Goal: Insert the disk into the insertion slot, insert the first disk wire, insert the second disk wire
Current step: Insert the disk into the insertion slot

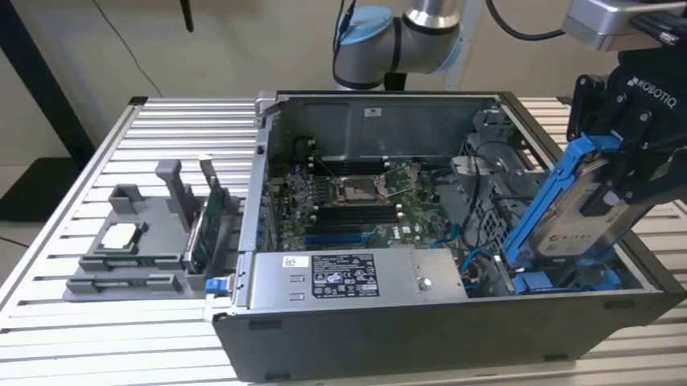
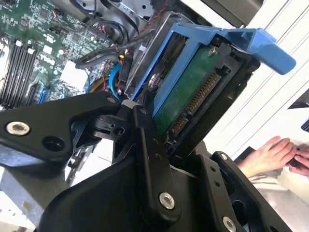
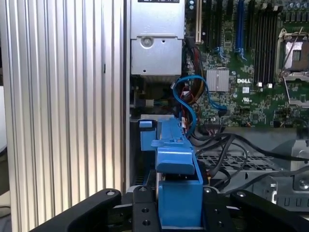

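Observation:
My gripper [image 1: 620, 173] is shut on the disk [image 1: 580, 211], a silver-grey drive with a white label in a bright blue caddy. The disk hangs tilted over the open computer case's near right corner. Its lower end reaches down to the drive cage, where the insertion slot [image 1: 567, 281] lies among blue frame parts. I cannot tell whether the tip is inside the slot. In the second wrist view the black fingers [image 2: 145, 140] clamp the disk [image 2: 188, 96], showing its green board and connector. In the first wrist view the blue caddy [image 3: 176, 159] sits between the fingers. A blue cable [image 3: 186, 104] loops beside the cage.
The case holds a grey power-supply box [image 1: 343, 275] at the front and a motherboard [image 1: 355, 201] in the middle. A grey fixture [image 1: 140, 241] with parts stands on the slatted table at the exterior view's left. A person's hand [image 2: 270, 154] rests off the table.

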`<act>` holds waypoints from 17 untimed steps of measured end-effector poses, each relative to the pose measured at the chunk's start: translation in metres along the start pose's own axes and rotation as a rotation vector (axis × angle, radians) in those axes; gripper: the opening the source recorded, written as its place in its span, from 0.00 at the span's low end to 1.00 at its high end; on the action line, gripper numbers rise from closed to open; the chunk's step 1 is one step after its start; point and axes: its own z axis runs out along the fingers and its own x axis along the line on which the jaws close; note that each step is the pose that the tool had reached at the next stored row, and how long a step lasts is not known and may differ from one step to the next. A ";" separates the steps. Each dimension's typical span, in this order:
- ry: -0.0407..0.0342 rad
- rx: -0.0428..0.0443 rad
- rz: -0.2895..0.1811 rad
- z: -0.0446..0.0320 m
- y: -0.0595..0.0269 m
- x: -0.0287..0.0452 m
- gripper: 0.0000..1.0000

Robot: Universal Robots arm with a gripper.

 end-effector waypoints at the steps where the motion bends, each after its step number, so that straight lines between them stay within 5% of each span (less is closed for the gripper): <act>1: 0.0000 0.0001 0.000 0.0010 -0.0006 0.0000 0.33; 17: -0.0052 0.0003 0.000 0.0138 -0.0037 -0.0004 0.33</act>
